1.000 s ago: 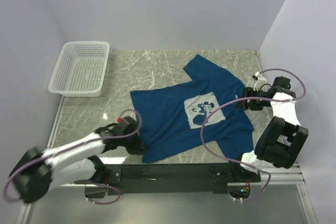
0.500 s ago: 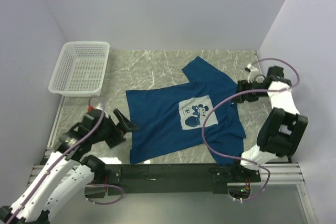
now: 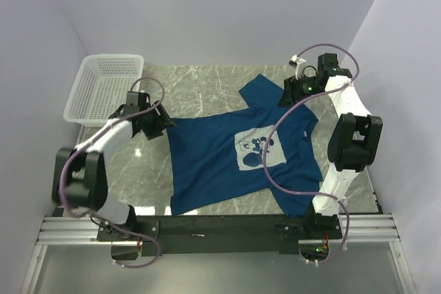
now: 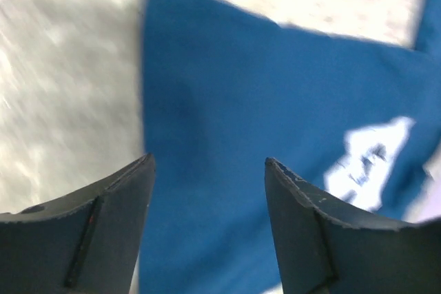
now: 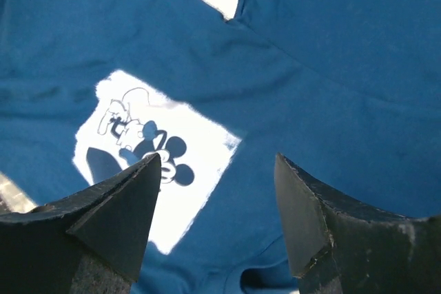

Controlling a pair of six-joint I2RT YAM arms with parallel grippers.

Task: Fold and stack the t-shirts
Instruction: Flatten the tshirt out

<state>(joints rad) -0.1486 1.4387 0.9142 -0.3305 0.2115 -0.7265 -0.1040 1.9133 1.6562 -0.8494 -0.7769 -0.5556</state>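
Observation:
The dark blue t-shirt [image 3: 213,160] lies spread flat and face up on the marble table, its pale square cartoon print [image 3: 253,150] showing. My left gripper [image 3: 166,123] hovers open at the shirt's left corner, and the left wrist view shows blue cloth [image 4: 262,101] below its empty jaws [image 4: 207,162]. My right gripper [image 3: 289,93] hangs open over the shirt's back right part. In the right wrist view the print [image 5: 148,146] and a sleeve seam lie under it [image 5: 217,160], and nothing is held.
A white mesh basket [image 3: 105,90] stands empty at the back left corner. White walls close in the table [image 3: 207,84] on three sides. The black rail [image 3: 220,226] with both arm bases runs along the near edge.
My left gripper let go of the shirt's near left hem, opened and swung back to the shirt's far left corner. My right arm moved back over the shirt's top. The shirt shifted slightly left.

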